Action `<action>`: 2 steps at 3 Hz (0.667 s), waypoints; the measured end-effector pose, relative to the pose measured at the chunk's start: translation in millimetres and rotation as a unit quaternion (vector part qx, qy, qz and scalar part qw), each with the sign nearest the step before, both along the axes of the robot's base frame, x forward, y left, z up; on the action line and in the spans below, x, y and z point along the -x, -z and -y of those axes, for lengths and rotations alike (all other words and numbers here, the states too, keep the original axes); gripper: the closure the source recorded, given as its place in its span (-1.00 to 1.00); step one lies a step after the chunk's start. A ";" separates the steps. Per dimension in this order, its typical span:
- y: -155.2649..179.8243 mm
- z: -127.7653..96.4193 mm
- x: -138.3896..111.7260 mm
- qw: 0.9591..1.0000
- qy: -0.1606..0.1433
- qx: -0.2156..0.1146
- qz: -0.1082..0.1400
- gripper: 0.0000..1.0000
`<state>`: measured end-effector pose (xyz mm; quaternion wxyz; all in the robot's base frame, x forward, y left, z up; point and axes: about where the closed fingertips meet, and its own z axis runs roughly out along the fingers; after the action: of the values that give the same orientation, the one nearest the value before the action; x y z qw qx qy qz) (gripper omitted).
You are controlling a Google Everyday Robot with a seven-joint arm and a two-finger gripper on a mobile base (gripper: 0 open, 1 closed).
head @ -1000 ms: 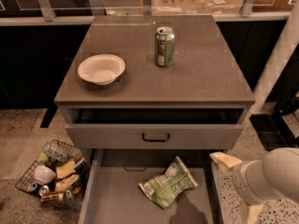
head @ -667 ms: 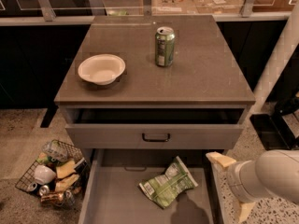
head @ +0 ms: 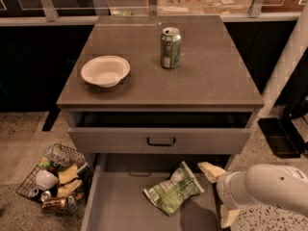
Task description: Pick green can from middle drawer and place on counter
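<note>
My tool (head: 219, 195) hangs at the right wall of the middle drawer (head: 115, 206), fingers apart, gripping nothing. The green bag (head: 172, 190) lies on the drawer floor just beside it.

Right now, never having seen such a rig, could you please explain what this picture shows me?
It is a single camera view, looking down on a drawer cabinet. The white tube at lower right is the robot's arm. The two cream fingers at its end form its claw, which is spread open and holds nothing. The claw hangs over the right side of the pulled-out drawer, just right of a crumpled green bag lying on the drawer floor. It does not appear to touch the bag. On the counter stand a white bowl and a green soda can. A wire basket of odds and ends sits on the floor at left.
</note>
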<state>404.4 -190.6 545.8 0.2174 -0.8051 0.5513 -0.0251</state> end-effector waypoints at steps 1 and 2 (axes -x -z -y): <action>30.2 -21.5 -9.7 0.999 -0.015 -0.042 0.006 -1.00; 52.5 -45.8 -18.4 0.997 -0.034 -0.073 0.011 -1.00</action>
<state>422.8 -144.7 493.3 0.2827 -0.8047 0.5219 0.0139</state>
